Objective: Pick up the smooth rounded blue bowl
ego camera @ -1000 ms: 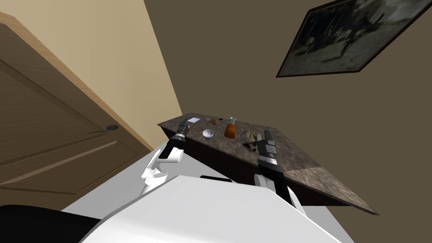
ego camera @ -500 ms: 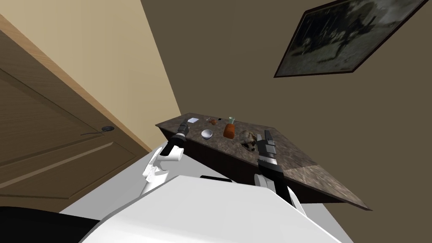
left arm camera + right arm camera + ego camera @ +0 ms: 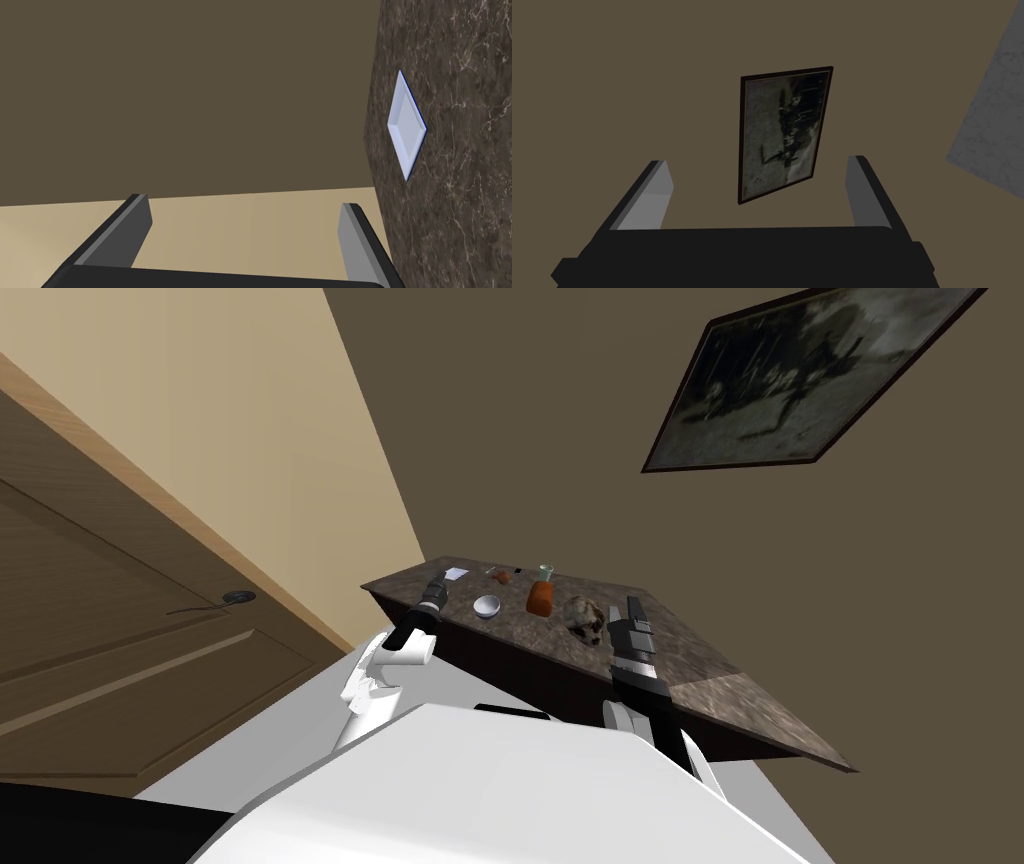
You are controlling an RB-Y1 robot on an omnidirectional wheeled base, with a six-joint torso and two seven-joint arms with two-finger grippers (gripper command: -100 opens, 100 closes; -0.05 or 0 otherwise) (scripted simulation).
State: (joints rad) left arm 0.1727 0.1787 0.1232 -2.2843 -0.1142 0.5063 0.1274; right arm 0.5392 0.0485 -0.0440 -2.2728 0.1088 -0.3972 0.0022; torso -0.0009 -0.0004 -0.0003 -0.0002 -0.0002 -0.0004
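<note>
Home interior: panelled wooden door left of the left gripper, framed picture above the right gripper, stone-topped table beneath both.

White left arm, dark wrist, black right arm, left gripper and right gripper dark boxes, grey blade fingers

One dark marbled surface. On it:
- one pale rounded bowl
- one orange-brown object with a separate pale green cup behind it
- one mottled grey-brown skull-shaped lump
- one flat white square dish
- small brown bits, number unclear
</note>
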